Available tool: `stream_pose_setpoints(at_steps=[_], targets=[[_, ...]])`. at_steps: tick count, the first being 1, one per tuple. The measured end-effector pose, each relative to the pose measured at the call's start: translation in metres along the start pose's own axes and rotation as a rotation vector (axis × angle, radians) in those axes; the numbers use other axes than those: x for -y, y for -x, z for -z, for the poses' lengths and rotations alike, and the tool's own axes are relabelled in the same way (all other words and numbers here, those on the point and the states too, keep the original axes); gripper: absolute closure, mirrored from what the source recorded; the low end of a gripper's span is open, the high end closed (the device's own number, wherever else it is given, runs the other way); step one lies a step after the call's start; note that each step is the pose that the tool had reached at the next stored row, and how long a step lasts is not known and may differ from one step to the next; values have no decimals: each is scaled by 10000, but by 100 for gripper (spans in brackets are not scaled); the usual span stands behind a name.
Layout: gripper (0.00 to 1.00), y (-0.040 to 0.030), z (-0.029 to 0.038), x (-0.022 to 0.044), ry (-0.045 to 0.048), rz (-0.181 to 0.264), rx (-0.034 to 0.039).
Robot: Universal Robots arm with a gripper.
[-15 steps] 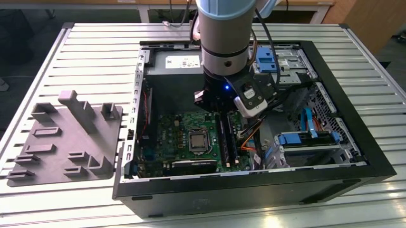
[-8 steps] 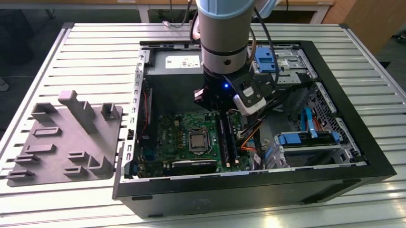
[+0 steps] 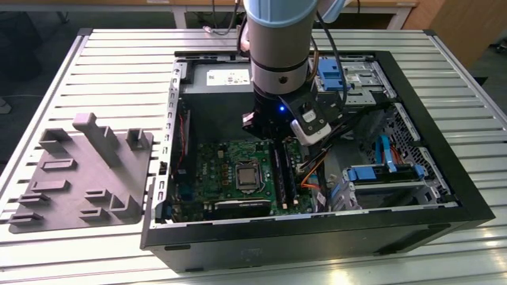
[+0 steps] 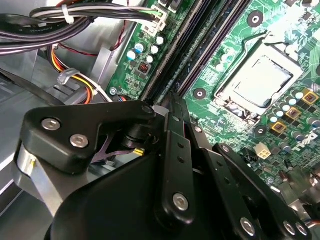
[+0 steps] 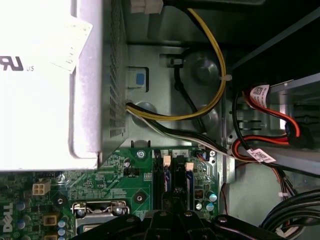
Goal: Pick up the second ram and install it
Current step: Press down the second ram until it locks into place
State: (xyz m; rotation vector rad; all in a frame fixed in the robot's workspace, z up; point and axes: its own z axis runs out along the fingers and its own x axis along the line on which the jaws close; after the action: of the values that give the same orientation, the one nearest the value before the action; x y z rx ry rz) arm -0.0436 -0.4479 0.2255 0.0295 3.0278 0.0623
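Ribbed silver metal surface [image 3: 119, 59] underneath, carrying an open black computer case [image 3: 317, 234] laid on its side. Just beside the case, toward the exterior view's left, a gray plastic fixture [image 3: 79, 172] with raised blocks and slots, lying flat on the surface and well apart from the arm.

Inside the case, a green circuit board [image 3: 214, 172] with a square silver processor socket [image 3: 248, 176] near its middle. Long black plastic memory sockets [image 5: 162, 180] alongside, toward the exterior view's right of the processor socket. Blue plastic drive brackets [image 3: 368, 173] and a bundle of orange cables [image 3: 313, 172] farther to that side. Big silver metal box [image 5: 40, 100] and a looping yellow cable [image 5: 215, 75] past the far end of the sockets, seen in the first wrist view.

Gray and light-blue robot arm [image 3: 277, 53] reaching straight down into the case. Black claw [image 3: 272, 135] clenched, tips drawn together [image 4: 172, 102] directly over the far end of the memory sockets.

Second ram [image 3: 279, 169], a long, narrow, blackish memory stick, standing on edge along the sockets, running from under the claw toward the case's near wall. Not pinched; merely touched or already seated: cannot tell, the contact spot hidden by the claw's own black links [image 5: 172, 216].
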Motion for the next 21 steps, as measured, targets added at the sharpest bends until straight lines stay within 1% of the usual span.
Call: stream_pose_setpoints(at_steps=[6, 10, 14, 18, 21], targets=[[89, -3, -24, 1, 5, -1, -1], [89, -7, -55, 2, 8, -2, -2], [89, -7, -61, 3, 11, -2, -1], [89, -11, -90, 4, 8, -1, -4], [89, -11, -93, 4, 12, -2, -2]])
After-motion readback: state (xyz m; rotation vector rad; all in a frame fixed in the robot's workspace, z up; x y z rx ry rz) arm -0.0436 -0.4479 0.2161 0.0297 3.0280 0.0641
